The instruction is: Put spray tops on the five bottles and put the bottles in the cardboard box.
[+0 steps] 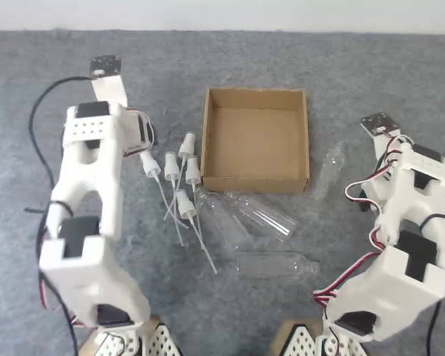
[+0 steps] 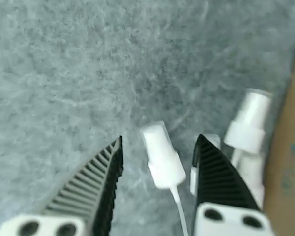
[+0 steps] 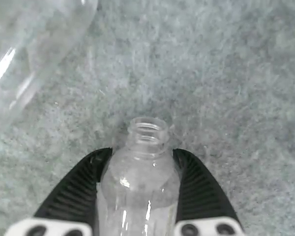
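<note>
In the left wrist view my left gripper (image 2: 159, 139) is open, one finger on each side of a white spray top (image 2: 162, 164) that lies on the carpet, with gaps on both sides. More spray tops (image 2: 248, 123) lie just beyond it. From above, several spray tops (image 1: 179, 174) with thin tubes lie left of the cardboard box (image 1: 256, 137), beside the left arm (image 1: 96, 170). My right gripper (image 3: 140, 162) is shut on the shoulder of a clear, uncapped bottle (image 3: 140, 182). Three clear bottles (image 1: 263, 215) lie in front of the box and one (image 1: 330, 169) at its right side.
The box stands with its top open and nothing inside. A blurred clear bottle (image 3: 34, 54) lies close to the right gripper. The right arm (image 1: 411, 222) stands right of the box. Grey carpet (image 1: 230, 67) covers the table, bare behind the box.
</note>
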`<state>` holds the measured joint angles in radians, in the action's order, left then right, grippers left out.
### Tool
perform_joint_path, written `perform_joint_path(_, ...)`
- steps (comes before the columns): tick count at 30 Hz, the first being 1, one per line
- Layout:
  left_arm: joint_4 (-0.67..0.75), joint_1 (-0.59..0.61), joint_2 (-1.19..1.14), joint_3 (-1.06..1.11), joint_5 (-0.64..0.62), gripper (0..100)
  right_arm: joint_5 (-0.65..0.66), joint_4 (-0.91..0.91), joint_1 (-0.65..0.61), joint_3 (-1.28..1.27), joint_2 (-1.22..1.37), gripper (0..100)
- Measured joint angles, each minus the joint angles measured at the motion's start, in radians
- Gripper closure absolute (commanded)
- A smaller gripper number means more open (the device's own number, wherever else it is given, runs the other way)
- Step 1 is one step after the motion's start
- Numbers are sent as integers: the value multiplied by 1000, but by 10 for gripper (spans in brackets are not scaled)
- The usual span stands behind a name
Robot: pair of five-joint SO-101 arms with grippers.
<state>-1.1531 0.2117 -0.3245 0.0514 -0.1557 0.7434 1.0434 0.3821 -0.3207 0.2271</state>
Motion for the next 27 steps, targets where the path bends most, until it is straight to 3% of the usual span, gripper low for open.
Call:
perform_joint_path(9, 0, -15, -215, -83, -9, 827, 0, 0, 0, 0, 0, 993)
perform_joint_path(17, 2, -25, -222, -84, -9, 991, 0, 0, 0, 0, 0, 992)
perform_joint_path(27, -46, -18, -221, -149, 35, 990, -2, 0, 0, 0, 0, 991)
